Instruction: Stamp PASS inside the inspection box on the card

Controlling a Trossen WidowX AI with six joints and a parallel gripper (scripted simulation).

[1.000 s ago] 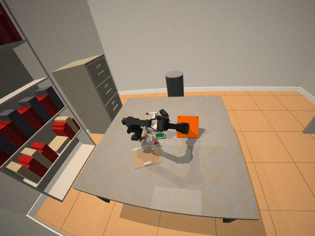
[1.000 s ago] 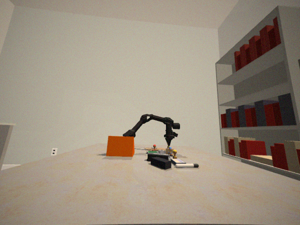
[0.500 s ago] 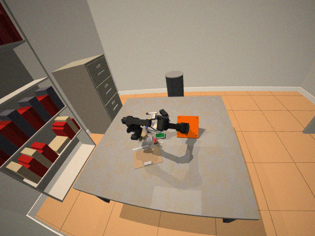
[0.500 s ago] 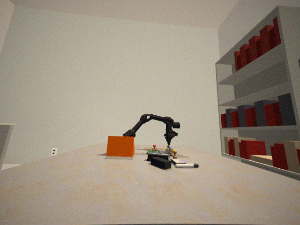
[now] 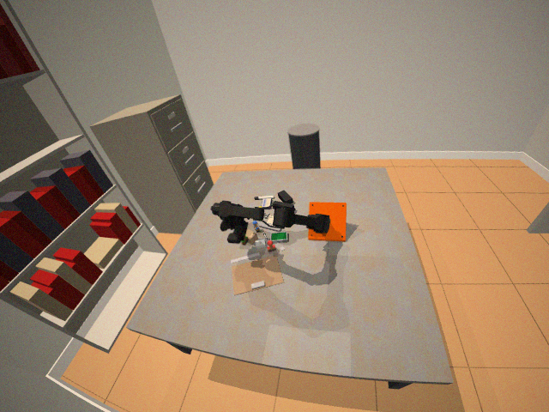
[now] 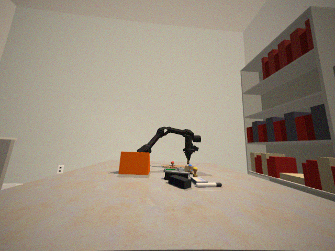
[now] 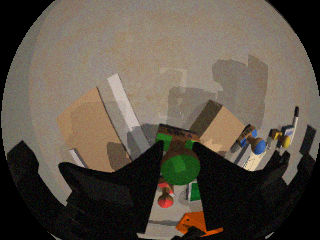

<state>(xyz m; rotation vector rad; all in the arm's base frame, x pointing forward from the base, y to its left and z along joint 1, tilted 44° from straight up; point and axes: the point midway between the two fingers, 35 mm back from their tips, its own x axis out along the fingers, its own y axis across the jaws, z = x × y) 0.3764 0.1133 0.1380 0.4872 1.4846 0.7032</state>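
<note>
My gripper points down and is shut on the green-knobbed PASS stamp, holding it by its handle just above the table. The stamp's green base shows past the fingertips. The tan card lies flat in front of the gripper, with a small white box near its front edge. The green ink pad lies to the gripper's side, between it and the arm's base. A red-knobbed stamp stands by the pad.
The arm's orange base block stands mid-table. A blue-knobbed stamp, a yellow-knobbed stamp, a black box, a marker and a tan block crowd around the gripper. Shelves and a filing cabinet stand off the table.
</note>
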